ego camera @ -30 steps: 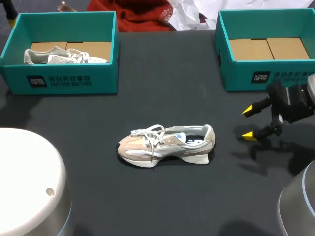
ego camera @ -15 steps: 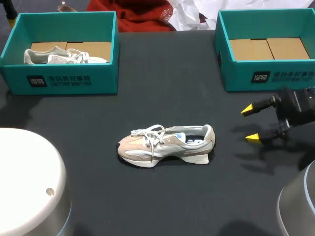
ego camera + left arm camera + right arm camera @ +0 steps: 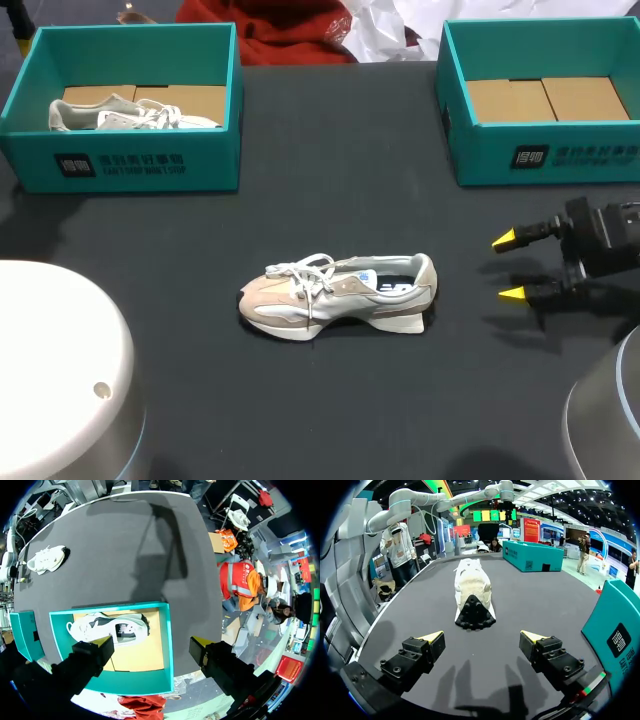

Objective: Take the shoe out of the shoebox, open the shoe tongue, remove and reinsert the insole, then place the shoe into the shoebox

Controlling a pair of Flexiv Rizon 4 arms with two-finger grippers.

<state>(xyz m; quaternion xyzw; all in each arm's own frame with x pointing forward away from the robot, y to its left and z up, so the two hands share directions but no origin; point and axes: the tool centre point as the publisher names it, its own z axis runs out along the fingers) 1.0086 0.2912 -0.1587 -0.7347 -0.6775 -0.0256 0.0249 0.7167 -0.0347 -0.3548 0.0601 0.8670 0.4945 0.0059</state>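
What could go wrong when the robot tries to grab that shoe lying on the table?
The right pincer is open, apart from the shoe and facing its heel. If it bumps the heel, the shoe might slide away instead of being gripped. The laces lie loose over the top and could snag the pincer. Also, the left shoebox already holds another shoe, so the empty right shoebox looks the safer home.

On the dark table (image 3: 330, 150), a teal box (image 3: 210, 165) at far left holds a pale sneaker (image 3: 130, 115).
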